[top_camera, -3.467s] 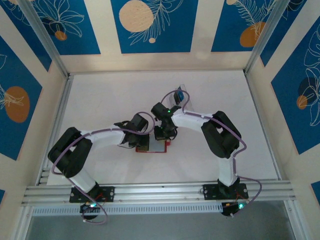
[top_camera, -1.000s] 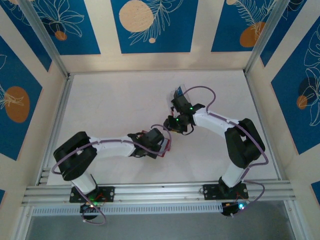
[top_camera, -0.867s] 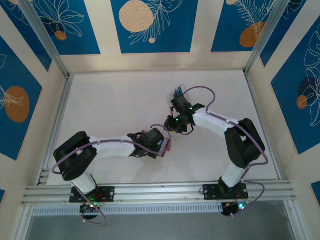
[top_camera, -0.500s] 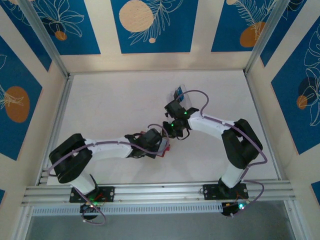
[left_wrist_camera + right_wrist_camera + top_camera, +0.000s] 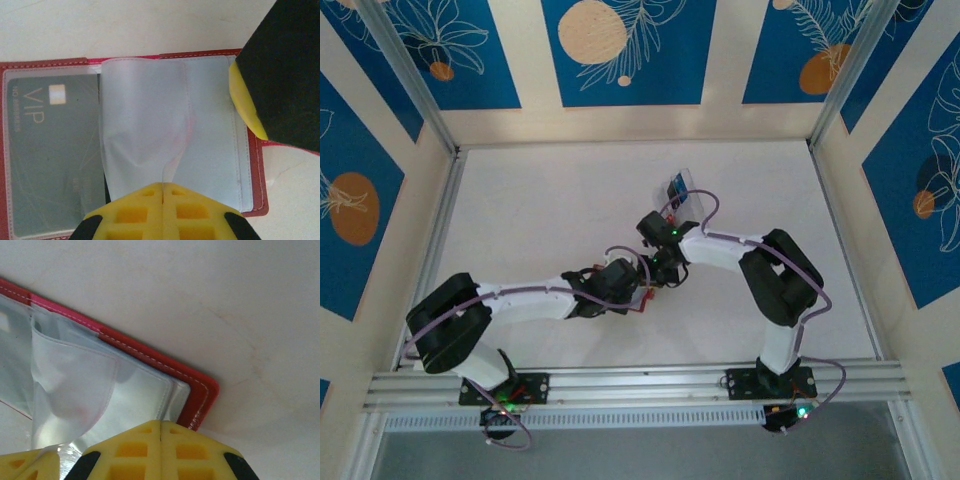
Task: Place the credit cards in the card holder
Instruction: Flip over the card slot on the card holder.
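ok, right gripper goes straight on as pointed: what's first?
The card holder, at its red corner. The shut right gripper sits right over it and may already be touching; depth is unclear.

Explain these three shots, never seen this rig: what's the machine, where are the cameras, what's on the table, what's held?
Two white robot arms are bolted at the near edge of a white table; each ends in a two-finger gripper. The wide picture looks down from above and behind them. The other two come from cameras on the wrists, so each shows its own yellow fingers at the bottom. On the table lies an open red folding wallet with clear pockets; a dark card marked VIP sits in one pocket. Farther back stands a clear plastic tray with something blue in it. The left gripper is shut, pinching a clear plastic sleeve of the wallet. The right gripper is shut at the wallet's corner; whether it grips anything I cannot tell.
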Robot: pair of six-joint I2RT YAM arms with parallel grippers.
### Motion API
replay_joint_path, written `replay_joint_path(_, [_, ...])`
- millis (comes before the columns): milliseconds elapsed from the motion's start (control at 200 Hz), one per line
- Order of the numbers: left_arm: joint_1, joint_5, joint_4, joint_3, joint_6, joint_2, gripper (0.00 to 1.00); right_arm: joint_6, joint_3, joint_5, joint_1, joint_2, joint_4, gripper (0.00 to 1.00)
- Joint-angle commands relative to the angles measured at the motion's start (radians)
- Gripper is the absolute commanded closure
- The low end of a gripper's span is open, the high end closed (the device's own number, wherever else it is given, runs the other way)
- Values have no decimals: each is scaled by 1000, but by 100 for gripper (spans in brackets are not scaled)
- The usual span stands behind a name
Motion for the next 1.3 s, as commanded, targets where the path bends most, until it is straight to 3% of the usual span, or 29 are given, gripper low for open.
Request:
replay_joint_path(0, [-3, -35, 10, -26, -37, -24, 100, 19, 32, -10, 12, 20, -19, 100])
replay_joint_path(430, [-15, -120, 22, -82, -78, -98, 100, 17, 58, 35, 19, 105, -75, 100])
replay_joint_path(755, [-14, -281, -120, -98, -194, -157, 73, -2, 72, 33, 19, 114, -88, 100])
replay_joint_path(870, [-2, -321, -204, -89, -251, -146, 70, -10, 73, 36, 19, 113, -92, 100])
replay_joint_path(1295, [89, -189, -199, -110, -243, -110, 68, -174, 124, 84, -45, 128, -108, 100])
